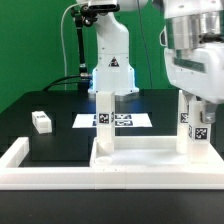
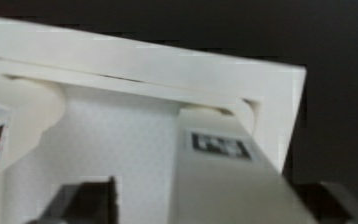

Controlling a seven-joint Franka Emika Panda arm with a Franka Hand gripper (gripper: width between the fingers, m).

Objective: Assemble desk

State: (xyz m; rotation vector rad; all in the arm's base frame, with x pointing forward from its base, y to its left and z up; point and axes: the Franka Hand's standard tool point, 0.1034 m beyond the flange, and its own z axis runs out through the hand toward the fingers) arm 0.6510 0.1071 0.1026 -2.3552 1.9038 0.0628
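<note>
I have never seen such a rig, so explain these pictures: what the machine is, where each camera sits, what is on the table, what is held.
It is one robot arm with a two-finger gripper. One picture is taken off the arm, the other from its wrist. On the table lies a tabletop panel with one standing leg and a second upright leg, which the gripper reaches; clamped or not, unclear. A loose leg and the marker board lie nearby.
</note>
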